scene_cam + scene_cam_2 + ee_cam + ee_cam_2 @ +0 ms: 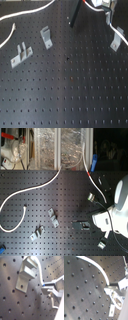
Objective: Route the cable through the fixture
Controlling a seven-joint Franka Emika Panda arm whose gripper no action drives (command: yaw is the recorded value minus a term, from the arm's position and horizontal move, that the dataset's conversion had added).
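Pincer (49,288) grips cable (40,278) above black perforated board (10,301).

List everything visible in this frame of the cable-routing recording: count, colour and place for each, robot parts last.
cable: one, white with a short red band, running from the gripper across the board and curling to the second exterior view's left.
fixture: one, grey, narrow slanted strip at the first exterior view's right; the cable passes beside it in the first wrist view.
L-shaped bracket: one, grey, upper middle-left of the first exterior view.
two-pronged bracket: one, grey, at the first exterior view's left.
perforated board: one, black, under everything.
clear bins: several, transparent, behind the board in the second exterior view.
gripper: one, grey fingers, closed on the cable.
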